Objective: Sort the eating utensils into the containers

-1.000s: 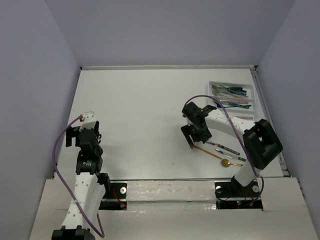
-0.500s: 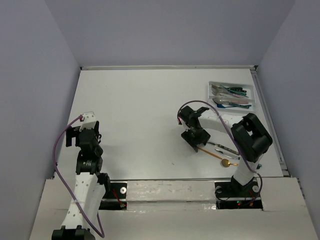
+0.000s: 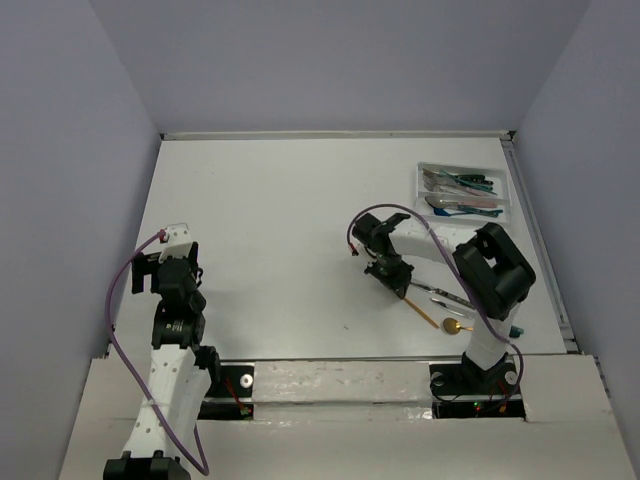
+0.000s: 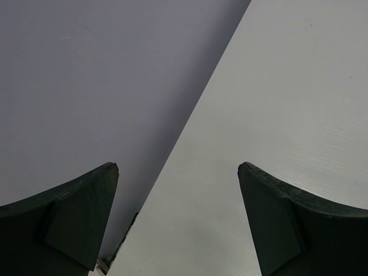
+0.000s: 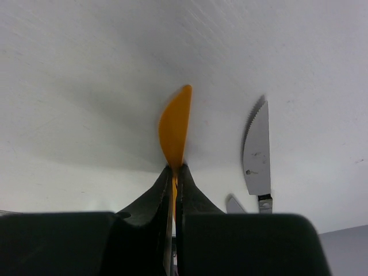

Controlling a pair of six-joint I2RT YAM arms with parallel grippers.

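My right gripper [image 3: 392, 276] [image 5: 174, 170] is down at the table, shut on an orange knife [image 5: 175, 122], and a gold spoon lies toward the near edge. The orange knife's blade sticks out past the fingertips. A serrated knife [image 5: 257, 150] [image 3: 441, 293] lies just right of it, and another silver head [image 5: 233, 203] peeks out beside the finger. The white tray [image 3: 509, 192] at the back right holds several utensils [image 3: 462, 190]. My left gripper [image 3: 171, 242] [image 4: 178, 172] is open at the table's left side, holding nothing.
A teal-handled piece [image 3: 515, 332] lies near the right arm's base. The grey side wall [image 4: 86, 86] runs close along the left gripper. The right arm's purple cable [image 3: 430, 235] loops over the arm.
The right gripper moved a little left and down over the orange knife and closed on it. The left arm has not moved.
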